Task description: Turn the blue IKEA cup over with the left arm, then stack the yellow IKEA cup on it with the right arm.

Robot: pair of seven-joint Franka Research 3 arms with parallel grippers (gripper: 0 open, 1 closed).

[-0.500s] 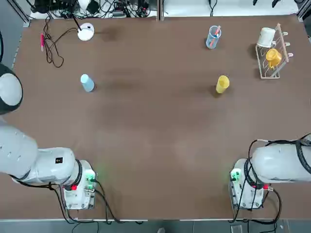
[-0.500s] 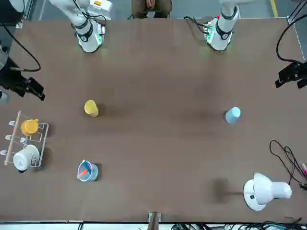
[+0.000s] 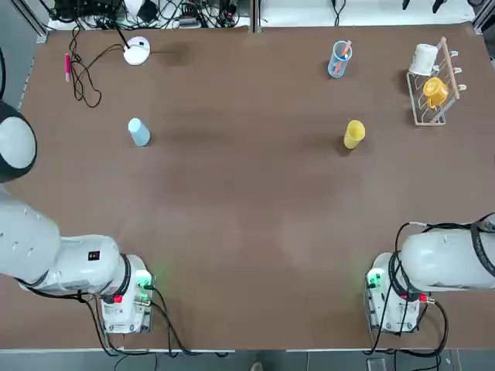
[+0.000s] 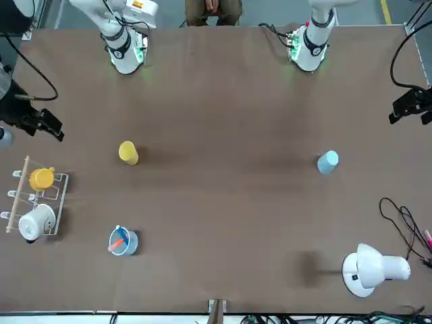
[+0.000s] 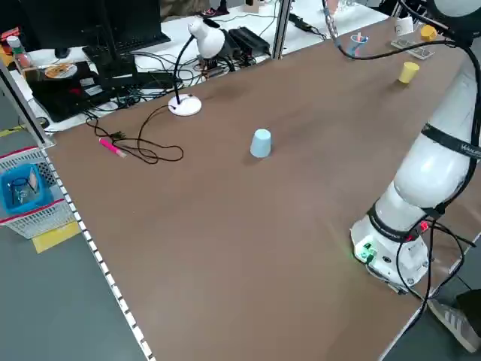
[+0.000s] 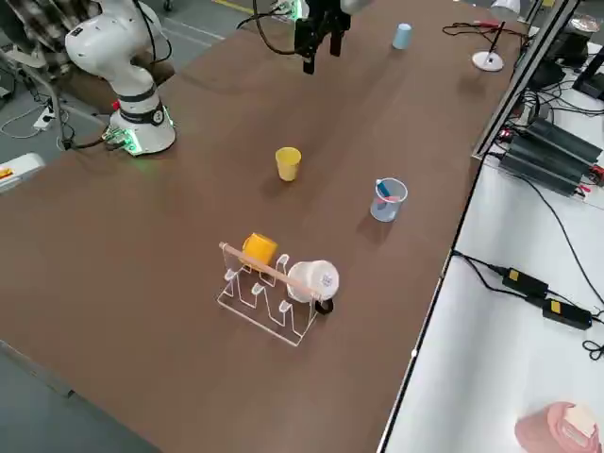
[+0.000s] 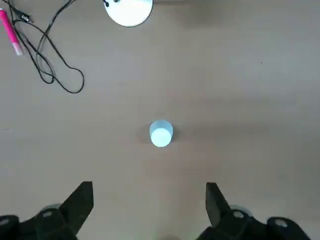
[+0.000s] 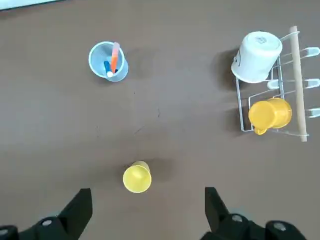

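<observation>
Apparently, nothing is shifting: the left gripper (image 7: 150,212) and right gripper (image 8: 148,215) are hanging open above the table (image 3: 232,201), the blue cup (image 7: 161,134) seemingly sitting bottom-up, the yellow cup (image 8: 137,177) standing mouth-up well apart; turning is still awaiting.

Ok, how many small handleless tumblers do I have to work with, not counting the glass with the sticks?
2: the blue cup upside down toward the left, the yellow cup upright toward the right.
</observation>
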